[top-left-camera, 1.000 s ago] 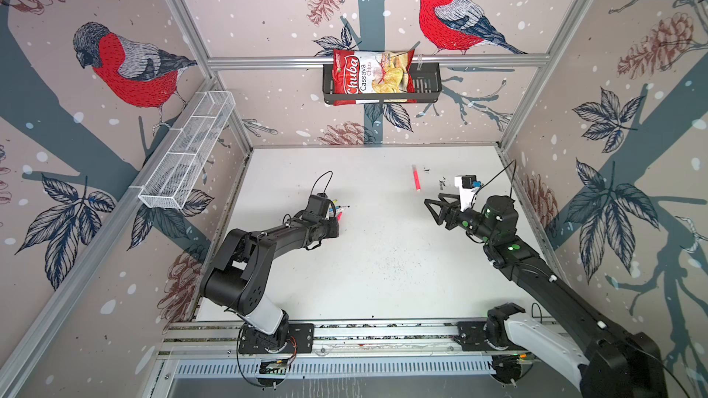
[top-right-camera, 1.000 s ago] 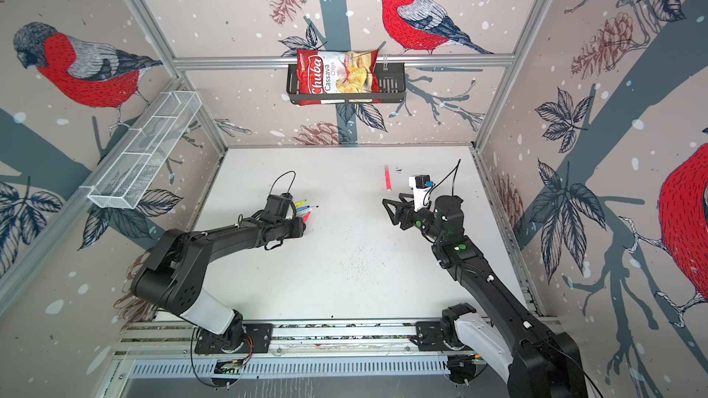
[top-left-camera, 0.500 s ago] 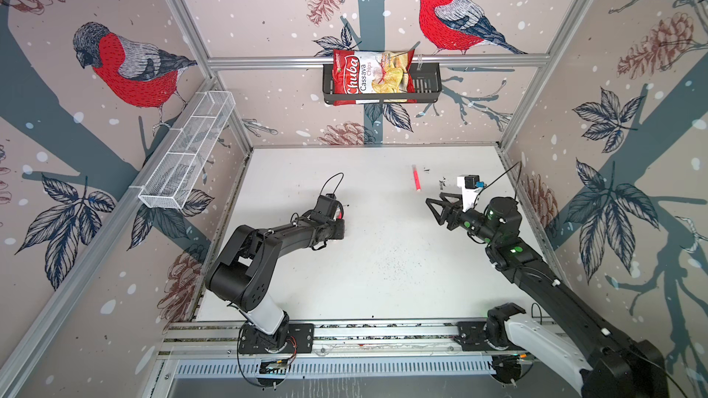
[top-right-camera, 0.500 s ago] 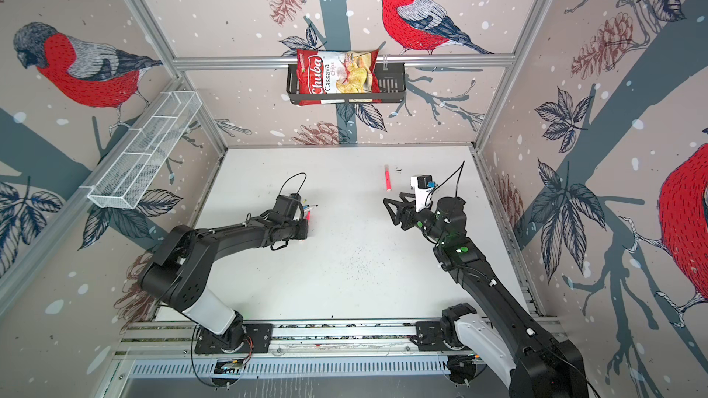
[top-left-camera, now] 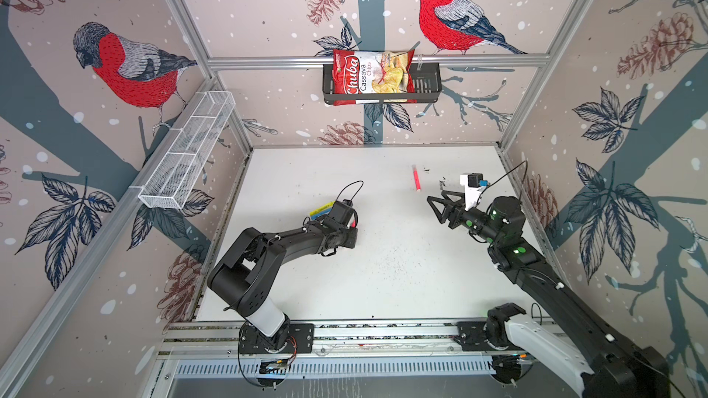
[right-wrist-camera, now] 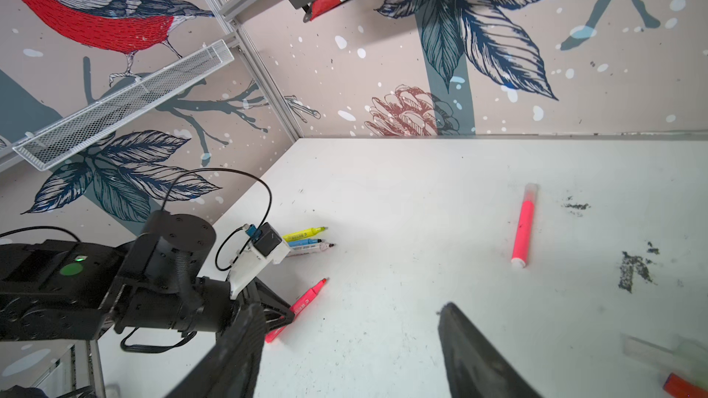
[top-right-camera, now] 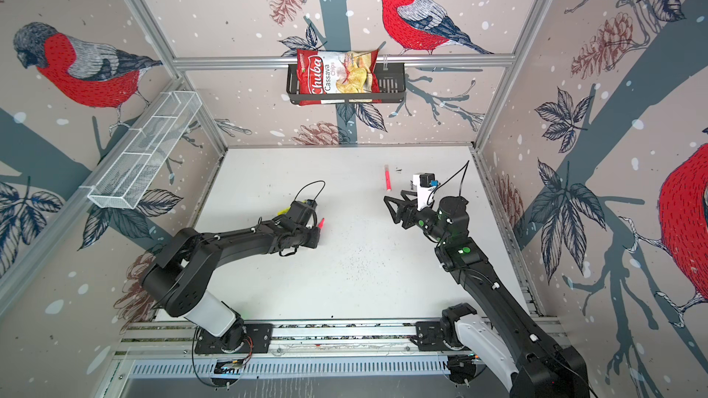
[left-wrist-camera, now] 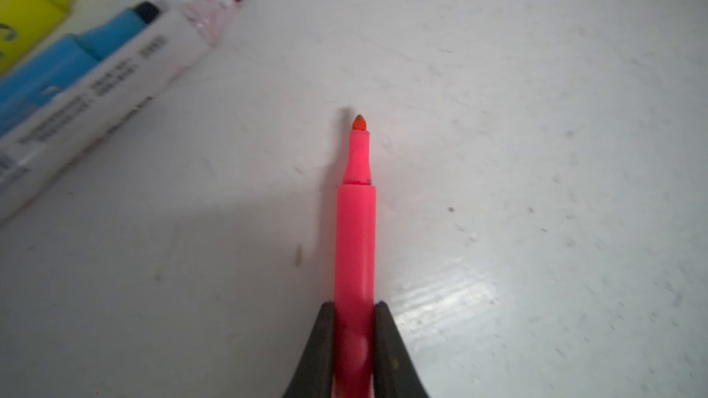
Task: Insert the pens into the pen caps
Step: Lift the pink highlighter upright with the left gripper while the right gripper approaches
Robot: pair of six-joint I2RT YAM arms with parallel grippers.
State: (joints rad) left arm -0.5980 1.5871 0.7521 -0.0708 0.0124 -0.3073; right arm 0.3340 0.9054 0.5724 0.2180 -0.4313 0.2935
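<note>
Pick-up step: the left pincer (left-wrist-camera: 354,306) grips a pink pen (left-wrist-camera: 355,223) on the table (left-wrist-camera: 536,109), tip pointing away. The right pincer (right-wrist-camera: 350,308) gapes open beside a clear cap (right-wrist-camera: 647,350), which likely needs grasping next.

neon pink pen (left-wrist-camera: 355,246) | yellow pen (left-wrist-camera: 27,5) | blue pen (left-wrist-camera: 57,63) | white pen (left-wrist-camera: 126,78), black print | left tool (left-wrist-camera: 355,306) black

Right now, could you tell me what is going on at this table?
The left pincer is shut on an uncapped pink pen. The right pincer hangs open and empty, a clear cap lying near it. A capped pink pen lies farther back. The yellow pen, blue pen and white pen lie uncapped beside the left pincer.
</note>
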